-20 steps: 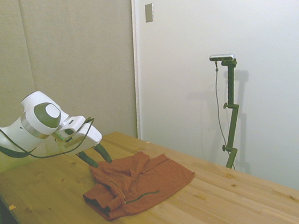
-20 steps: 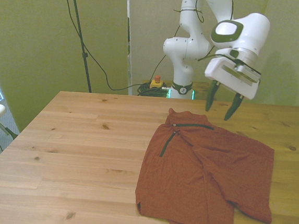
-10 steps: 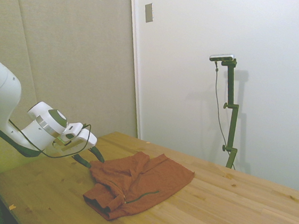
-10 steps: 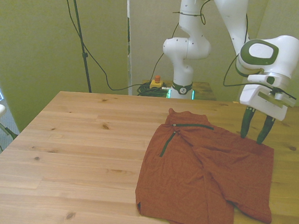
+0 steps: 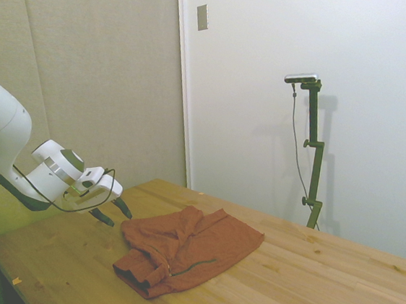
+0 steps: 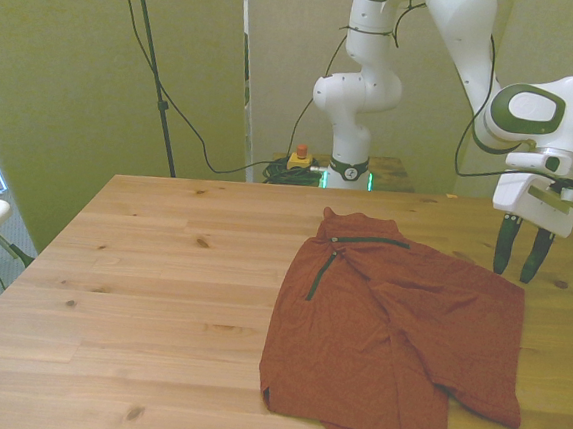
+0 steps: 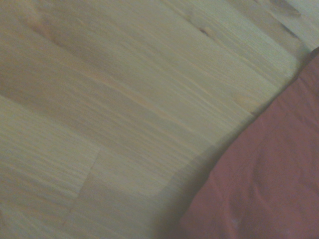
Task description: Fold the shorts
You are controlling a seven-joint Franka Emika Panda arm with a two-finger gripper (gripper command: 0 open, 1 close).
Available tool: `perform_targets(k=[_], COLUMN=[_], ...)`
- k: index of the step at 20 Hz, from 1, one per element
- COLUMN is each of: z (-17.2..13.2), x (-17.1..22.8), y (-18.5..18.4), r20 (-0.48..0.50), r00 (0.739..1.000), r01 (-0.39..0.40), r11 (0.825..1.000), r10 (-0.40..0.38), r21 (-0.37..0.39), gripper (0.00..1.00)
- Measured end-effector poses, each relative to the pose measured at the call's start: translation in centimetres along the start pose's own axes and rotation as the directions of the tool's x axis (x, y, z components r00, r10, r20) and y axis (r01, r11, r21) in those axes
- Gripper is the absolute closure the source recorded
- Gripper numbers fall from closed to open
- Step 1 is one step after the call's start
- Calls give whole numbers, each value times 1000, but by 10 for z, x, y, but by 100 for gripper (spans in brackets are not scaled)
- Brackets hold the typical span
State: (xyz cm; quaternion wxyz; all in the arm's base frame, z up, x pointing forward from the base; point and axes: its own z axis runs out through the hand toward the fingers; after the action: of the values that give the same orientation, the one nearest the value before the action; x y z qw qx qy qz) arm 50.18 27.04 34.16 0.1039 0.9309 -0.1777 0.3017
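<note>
Shorts [image 6: 396, 345] lie spread on the desk [image 6: 159, 294], toward the front view's right, reaching nearly to the desk's near edge. Roughly flat but rumpled: creases through the middle, dark pocket line and dark waistband at the far end. In the side view the shorts [image 5: 185, 250] sit near the desk's [image 5: 304, 293] end closest to the arm, bunched at the nearer corner.

Pincer [image 6: 519, 263] is spread, holding nothing, fingertips pointing down just above the desk. It hangs right at the shorts' far corner on the front view's right, at the cloth's edge; can't tell if it touches. Side view agrees: pincer [image 5: 109, 212] just beside the fabric edge, low. Wrist view shows mostly bare desk [image 7: 124, 99] with the edge of the shorts [image 7: 264, 184] at one side.

Progress: no fold visible yet. My read: lining up the first corner grab. Grasp, lift, carry-over, release all left.
</note>
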Motion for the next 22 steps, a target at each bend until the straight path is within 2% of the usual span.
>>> perform_targets(k=[13,14,22], z=[22,24,30], x=[14,17,21], y=[27,30,33], r20=[3,2,0], r00=[999,999,999], r01=[-40,-45,-50], r11=[997,996,995], r10=[41,45,50], r21=[-68,-75,-87], gripper=[0,100,100])
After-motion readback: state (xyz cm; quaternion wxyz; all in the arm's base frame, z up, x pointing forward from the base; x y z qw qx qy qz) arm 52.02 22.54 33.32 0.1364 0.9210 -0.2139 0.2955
